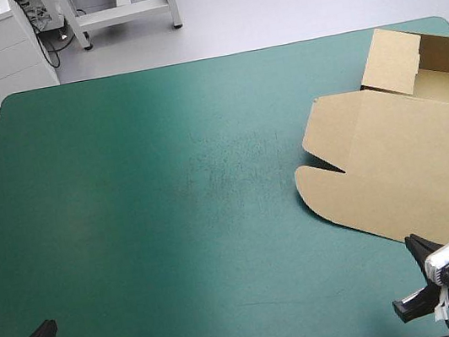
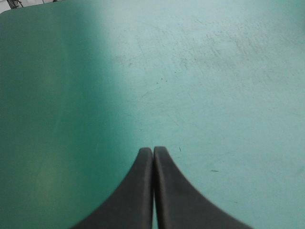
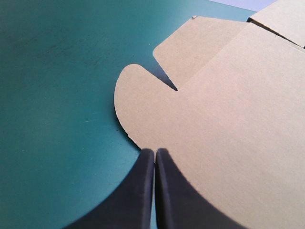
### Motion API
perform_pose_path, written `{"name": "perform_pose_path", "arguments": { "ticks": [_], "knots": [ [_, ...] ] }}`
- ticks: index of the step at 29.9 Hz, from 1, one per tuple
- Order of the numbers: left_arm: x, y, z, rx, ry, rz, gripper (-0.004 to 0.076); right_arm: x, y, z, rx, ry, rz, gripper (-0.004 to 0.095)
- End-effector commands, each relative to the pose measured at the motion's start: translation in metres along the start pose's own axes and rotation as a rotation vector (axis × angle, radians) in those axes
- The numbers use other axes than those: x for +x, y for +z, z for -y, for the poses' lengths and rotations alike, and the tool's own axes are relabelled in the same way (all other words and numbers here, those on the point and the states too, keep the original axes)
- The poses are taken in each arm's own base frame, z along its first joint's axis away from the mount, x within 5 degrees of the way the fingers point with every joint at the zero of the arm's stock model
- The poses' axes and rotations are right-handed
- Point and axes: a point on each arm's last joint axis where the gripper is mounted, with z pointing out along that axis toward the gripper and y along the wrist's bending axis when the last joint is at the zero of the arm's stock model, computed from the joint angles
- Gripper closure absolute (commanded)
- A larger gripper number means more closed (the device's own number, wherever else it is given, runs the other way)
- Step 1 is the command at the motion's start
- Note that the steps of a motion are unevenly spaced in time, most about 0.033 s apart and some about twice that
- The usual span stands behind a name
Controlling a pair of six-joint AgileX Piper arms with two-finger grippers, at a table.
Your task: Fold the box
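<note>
Hangs the left gripper (image 2: 153, 149) pressed together over the bare teal-green table (image 1: 167, 186) at its near left corner, parks the right gripper (image 3: 154, 150) likewise at the near rim of the brown box (image 1: 411, 156) by the right edge, and, fingers unspread, may merely shove the sheet off.

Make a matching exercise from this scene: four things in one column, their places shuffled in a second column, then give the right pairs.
Things:
1. left gripper
2. right gripper
3. raised wall
4. rounded tab

Places:
A. lies flat, on the side of the box toward the middle of the teal-green cover
B. stands up near the far right corner
C. over bare cover, no board ahead of it
D. tips at the box's near edge

Pairs: 1-C, 2-D, 3-B, 4-A.
</note>
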Motion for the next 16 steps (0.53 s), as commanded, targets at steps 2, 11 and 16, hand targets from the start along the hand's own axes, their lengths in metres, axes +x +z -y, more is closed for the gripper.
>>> {"name": "perform_pose_path", "arguments": {
  "ticks": [2, 11, 16],
  "knots": [
    [-0.007, 0.000, 0.001, 0.012, 0.000, 0.111, 0.0756, -0.006, -0.003, 0.002, 0.039, 0.034, 0.088, 0.0916],
    [-0.004, 0.004, 0.002, 0.015, 0.001, 0.101, 0.0756, 0.002, -0.002, 0.008, 0.074, 0.032, 0.108, 0.0916],
    [-0.004, 0.004, 0.002, 0.015, 0.001, 0.101, 0.0756, 0.008, -0.005, 0.012, 0.111, 0.039, 0.082, 0.0916]
  ]
}}
